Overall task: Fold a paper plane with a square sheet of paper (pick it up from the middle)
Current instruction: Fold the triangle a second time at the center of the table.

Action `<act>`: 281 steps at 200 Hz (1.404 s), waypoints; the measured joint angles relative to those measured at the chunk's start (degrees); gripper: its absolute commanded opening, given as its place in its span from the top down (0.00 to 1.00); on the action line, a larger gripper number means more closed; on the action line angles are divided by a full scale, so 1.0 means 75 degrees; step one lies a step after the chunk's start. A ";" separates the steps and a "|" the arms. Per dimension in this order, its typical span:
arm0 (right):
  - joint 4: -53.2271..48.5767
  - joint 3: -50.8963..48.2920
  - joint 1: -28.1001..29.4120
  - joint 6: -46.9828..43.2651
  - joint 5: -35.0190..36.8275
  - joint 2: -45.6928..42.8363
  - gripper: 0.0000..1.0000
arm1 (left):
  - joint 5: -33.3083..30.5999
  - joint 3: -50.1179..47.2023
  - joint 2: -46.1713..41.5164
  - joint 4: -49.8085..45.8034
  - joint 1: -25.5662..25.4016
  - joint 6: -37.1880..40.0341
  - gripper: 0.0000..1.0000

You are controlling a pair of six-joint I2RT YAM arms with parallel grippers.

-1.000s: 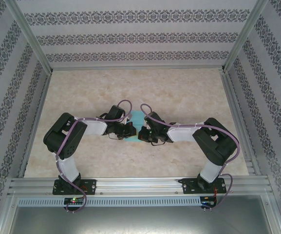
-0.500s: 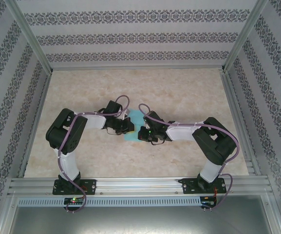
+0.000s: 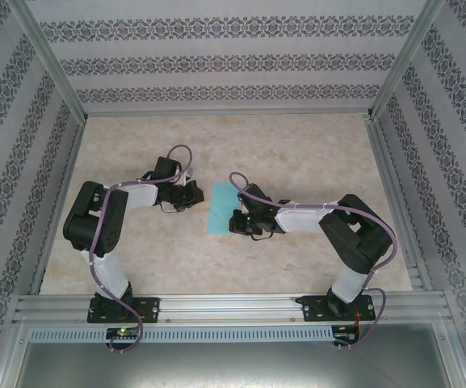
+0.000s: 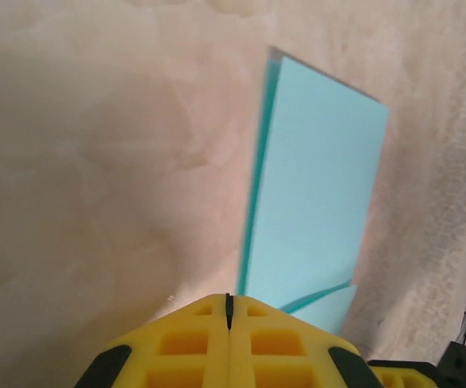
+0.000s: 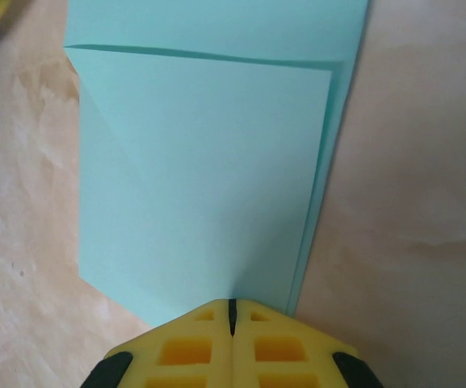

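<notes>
The square sheet of paper (image 3: 220, 208) is turquoise and lies flat mid-table, folded into a narrow strip with a diagonal flap (image 5: 208, 162). My right gripper (image 3: 235, 221) is shut, and its yellow fingertips (image 5: 233, 305) rest on the sheet's near edge beside the long side. My left gripper (image 3: 197, 196) is also shut and holds nothing. It sits just left of the sheet, clear of it. In the left wrist view the sheet (image 4: 317, 186) lies ahead and to the right of the closed tips (image 4: 228, 299). A dart-shaped paper plane is out of view.
The tabletop (image 3: 297, 153) is pale and marbled. Patterned walls and aluminium posts (image 3: 51, 61) close it in on three sides. A metal rail (image 3: 233, 307) at the near edge carries both arm bases.
My left gripper has pulled back off the sheet toward the left and far side, uncovering more of the paper. The right gripper has stayed on the sheet's near edge.
</notes>
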 measured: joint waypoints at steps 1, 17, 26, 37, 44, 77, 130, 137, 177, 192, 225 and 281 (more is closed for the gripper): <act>0.0000 0.0000 0.0000 0.0000 0.0000 0.0000 1.00 | -0.0003 -0.0012 -0.0015 0.0009 -0.0003 0.0000 0.99; 0.0000 0.0000 0.0000 -0.0003 0.0000 0.0000 1.00 | -0.0012 -0.0227 -0.0274 0.0137 -0.0157 -0.0003 0.99; 0.0000 0.0000 0.0000 -0.0003 0.0000 0.0000 1.00 | 0.0006 -0.0289 -0.0323 0.0184 -0.0306 0.0000 0.99; 0.0000 0.0000 0.0000 -0.0009 0.0000 0.0000 1.00 | 0.0009 -0.0291 -0.0315 0.0207 -0.0507 0.0000 0.99; 0.0000 0.0000 0.0000 -0.0015 0.0000 0.0000 1.00 | 0.0026 -0.0291 -0.0286 0.0233 -0.0638 0.0000 0.99; 0.0000 0.0000 0.0000 -0.0026 0.0000 0.0000 1.00 | 0.0073 -0.0236 0.0015 0.0268 -0.0933 0.0006 0.99; -0.0082 0.0000 -0.0006 -0.0417 -0.0003 -0.0047 1.00 | 0.0015 0.0067 0.0443 0.0163 -0.0941 0.0061 1.00; -0.0119 0.0000 -0.0006 -0.0498 -0.0003 -0.0070 1.00 | 0.0017 0.0085 0.0452 0.0146 -0.0941 0.0061 1.00; -0.0886 0.0009 -0.0006 -0.0895 -0.0006 -0.0402 1.00 | 0.0006 0.0117 0.0469 0.0096 -0.0970 0.0073 1.00; -0.0973 0.0111 -0.0006 -0.0950 -0.0006 -0.0455 1.00 | 0.0003 0.0117 0.0469 0.0090 -0.0970 0.0096 1.00; -0.0519 0.0490 -0.0006 -0.0810 -0.0038 -0.0353 1.00 | 0.0003 0.0117 0.0469 0.0082 -0.0970 0.0119 1.00; -0.0079 0.0793 -0.0003 -0.0586 -0.0152 0.0472 1.00 | -0.0003 0.0152 0.0484 0.0017 -0.0970 0.0117 1.00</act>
